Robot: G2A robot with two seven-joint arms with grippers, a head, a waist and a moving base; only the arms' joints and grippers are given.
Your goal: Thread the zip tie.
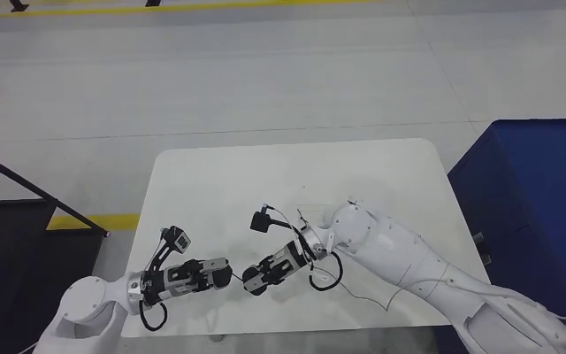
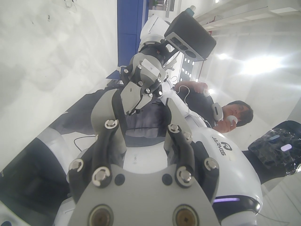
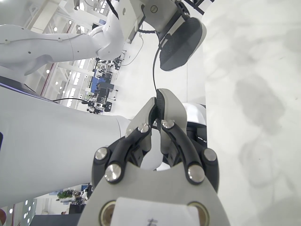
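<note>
So, the right hand [image 3: 157,99] is pinched shut on the one black zip tie [image 3: 154,71], just above the desk's [image 1: 265,177] near edge. The strap runs toward the left hand [image 1: 225,270], which is partly open and holding nothing. Can't tell if the tie's far end touches that hand's pad [image 3: 181,43]. Two hands, tip to tip.

A white label [image 3: 152,212] sits on the base of the right claw [image 3: 157,98]. Its dark mark is cut off at the edge, so it cannot be read. A dark word [image 2: 219,148] with a round sign is printed on the robot's white body shell [image 2: 200,128].
</note>
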